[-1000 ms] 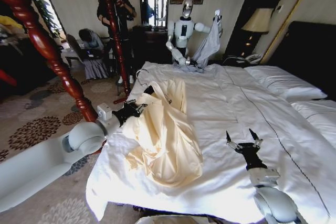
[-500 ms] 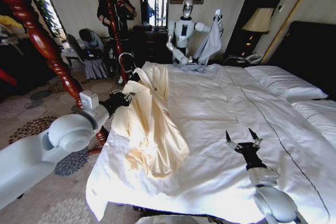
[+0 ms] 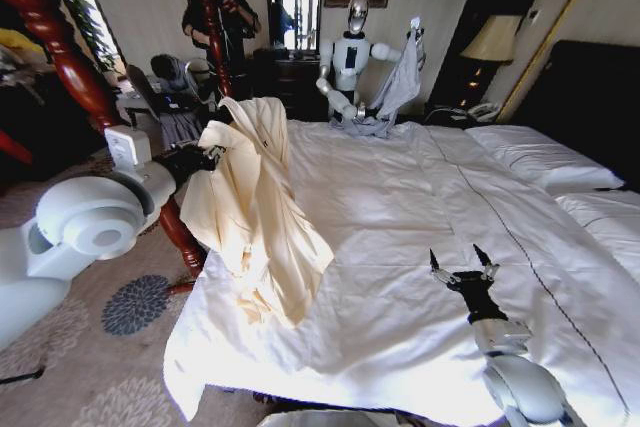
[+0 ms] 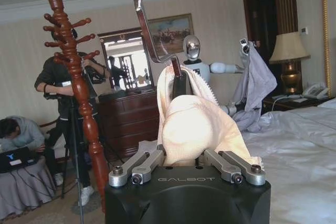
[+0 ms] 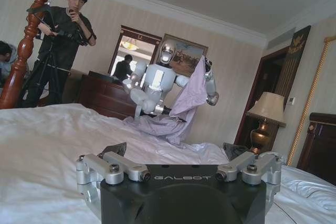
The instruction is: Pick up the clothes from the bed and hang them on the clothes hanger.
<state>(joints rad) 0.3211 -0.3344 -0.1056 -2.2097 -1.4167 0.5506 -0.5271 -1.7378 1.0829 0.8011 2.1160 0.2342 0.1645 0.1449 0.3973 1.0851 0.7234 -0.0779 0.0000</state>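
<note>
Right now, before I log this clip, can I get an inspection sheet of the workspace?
Surface: white bed, duvet rumpled, pillows at the far right.
Job's things: cream garment on a hanger, lifted at the bed's left edge, its hem trailing on the duvet.
Clutter: nothing seen.
Grippers: left gripper shut on the garment; right gripper open, low over the duvet.
Cables: dark cords by the laptop table at the left, a light cord on the nightstand.
Surroundings: red wooden coat stand, second robot holding a grey garment, lamp, dresser with mirror.
</note>
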